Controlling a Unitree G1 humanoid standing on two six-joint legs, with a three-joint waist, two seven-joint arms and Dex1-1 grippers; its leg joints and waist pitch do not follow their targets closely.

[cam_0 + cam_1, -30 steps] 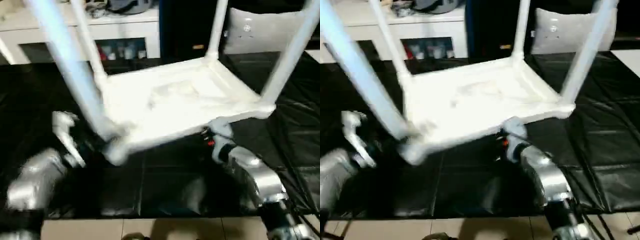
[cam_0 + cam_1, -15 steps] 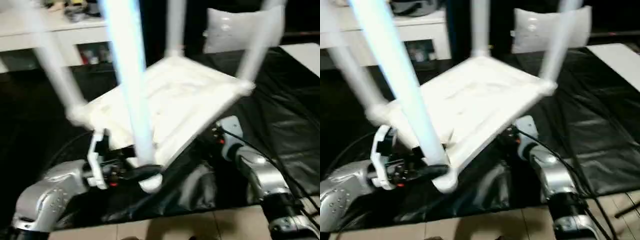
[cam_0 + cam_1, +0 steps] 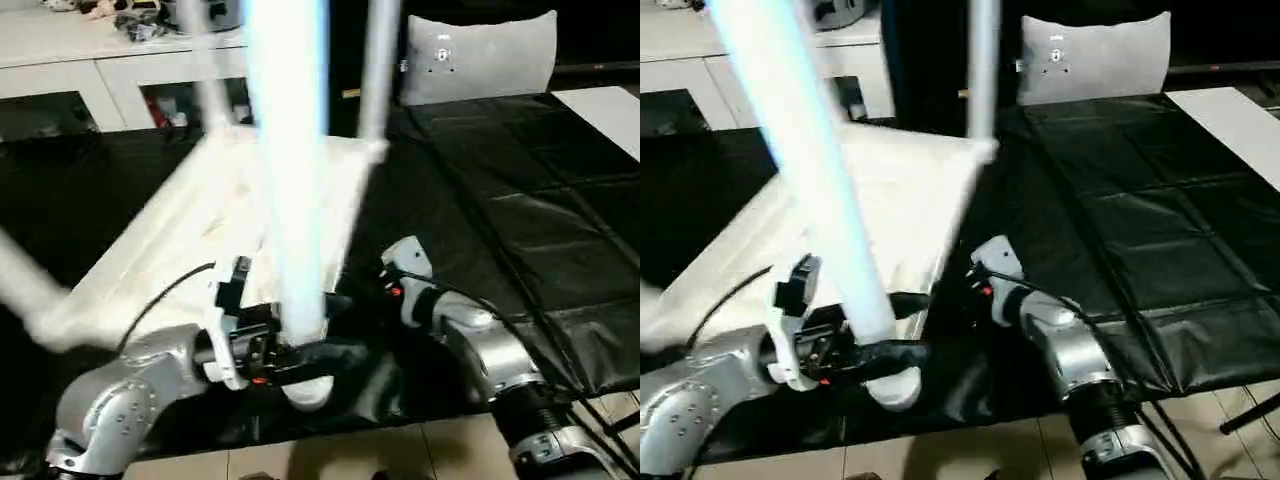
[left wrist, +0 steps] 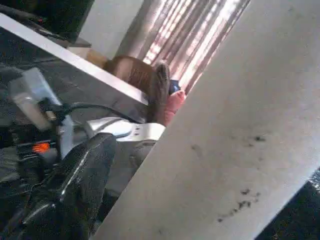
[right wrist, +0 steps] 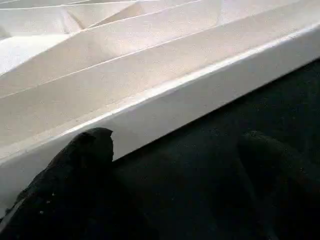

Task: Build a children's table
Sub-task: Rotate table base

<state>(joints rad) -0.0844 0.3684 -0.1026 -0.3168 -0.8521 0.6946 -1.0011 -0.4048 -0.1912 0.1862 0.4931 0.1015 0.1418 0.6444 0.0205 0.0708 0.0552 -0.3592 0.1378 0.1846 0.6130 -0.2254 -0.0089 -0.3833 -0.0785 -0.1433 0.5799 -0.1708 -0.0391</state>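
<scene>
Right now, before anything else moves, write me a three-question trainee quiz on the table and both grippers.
1. True or false: the children's table stands upright on its legs.
2. Which gripper has its fingers around the nearest leg, close to the corner socket?
A. left gripper
B. right gripper
C. neither
3. Fill in: the grey cushion stands at the ____ edge of the black mat.

Key: 1. False: its legs point up, ribbed underside showing. 2. A: one black finger shows on each side of the leg. 3. Far.
</scene>
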